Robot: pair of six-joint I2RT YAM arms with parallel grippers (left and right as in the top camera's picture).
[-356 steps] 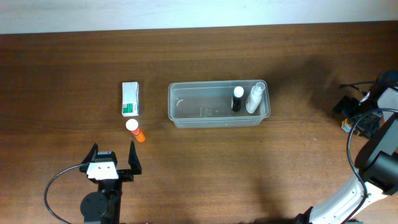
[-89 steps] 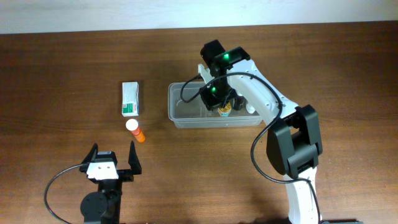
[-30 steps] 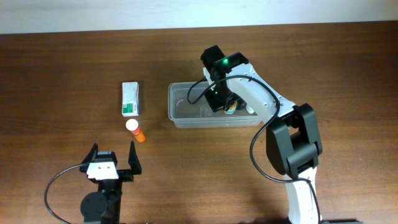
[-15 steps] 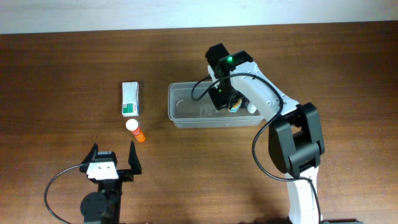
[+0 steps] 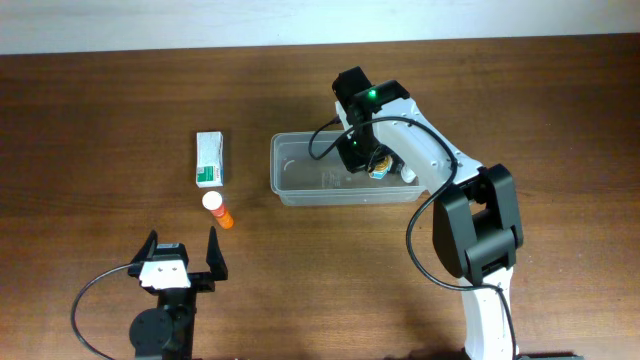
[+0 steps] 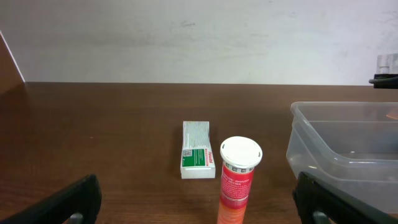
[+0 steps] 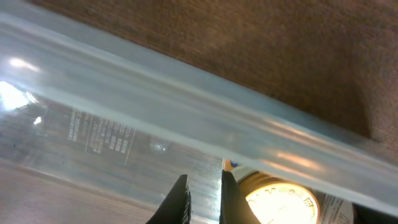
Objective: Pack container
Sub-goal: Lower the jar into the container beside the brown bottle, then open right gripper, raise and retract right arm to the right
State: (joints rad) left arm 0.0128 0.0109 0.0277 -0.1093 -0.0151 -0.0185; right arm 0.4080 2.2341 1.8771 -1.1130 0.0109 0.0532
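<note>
The container (image 5: 276,170) is a clear rectangular tub at the table's middle, also seen in the left wrist view (image 6: 348,143) and right wrist view (image 7: 186,99). My right gripper (image 5: 358,157) reaches down inside it. Its jaws (image 7: 204,199) stand a narrow slit apart with nothing between them. A small jar with a gold lid (image 5: 378,166) (image 7: 280,199) sits in the tub right against the outside of one finger. A white bottle (image 5: 408,172) lies at the tub's right end. My left gripper (image 5: 180,256) (image 6: 196,208) rests wide open and empty near the front left.
A white-and-green carton (image 5: 209,159) (image 6: 198,157) lies left of the tub. An orange tube with a white cap (image 5: 218,209) (image 6: 238,180) stands just ahead of my left gripper, between its fingers' line of sight. The right arm arches over the tub's right half.
My right gripper has shifted a little to the right inside the tub with the jar, and its jaws have parted slightly beside the jar. The left arm has not moved.
</note>
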